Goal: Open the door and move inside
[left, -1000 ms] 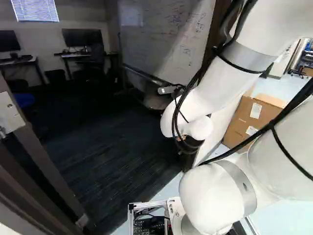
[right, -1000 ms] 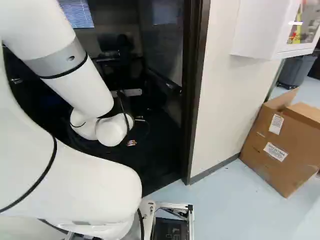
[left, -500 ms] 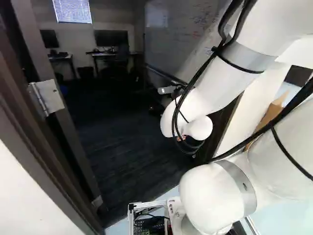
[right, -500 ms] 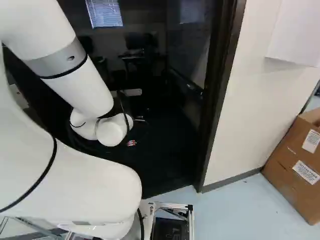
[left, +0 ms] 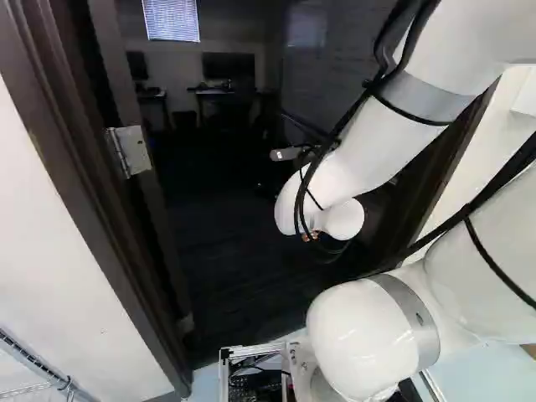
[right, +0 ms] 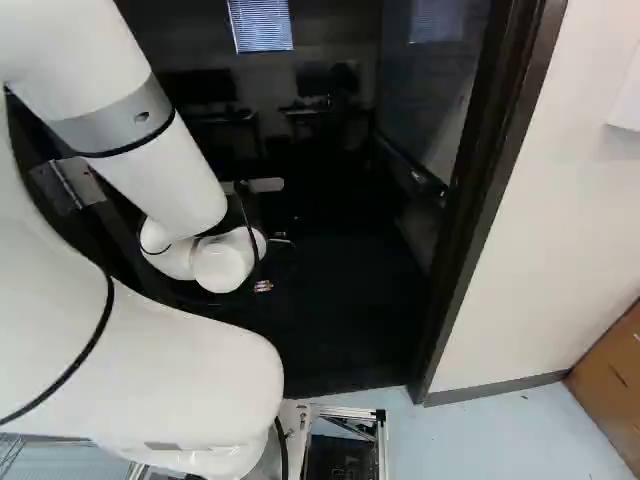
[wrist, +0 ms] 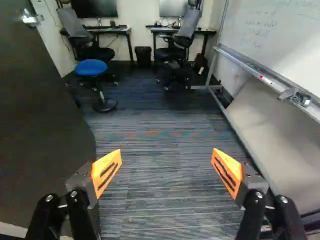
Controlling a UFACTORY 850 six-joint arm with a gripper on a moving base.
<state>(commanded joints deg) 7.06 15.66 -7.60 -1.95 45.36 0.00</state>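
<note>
Striped carpet (wrist: 160, 200) beyond the frame (right: 490, 180). Door (wrist: 40, 115) swung inward, beside gripper (wrist: 166, 157). Jaws wide apart, nothing held: handle grip probably no longer needed. Arm (right: 165, 180) reaches ahead, likely guarding clearance for base entry.

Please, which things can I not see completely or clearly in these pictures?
Gripper: hidden behind the arm in both base views.
Door: cut off by the wrist view's edge.
Cardboard box: cut off by the right base view's edge.
Writing on the whiteboard: too small and faint in the wrist view.
</note>
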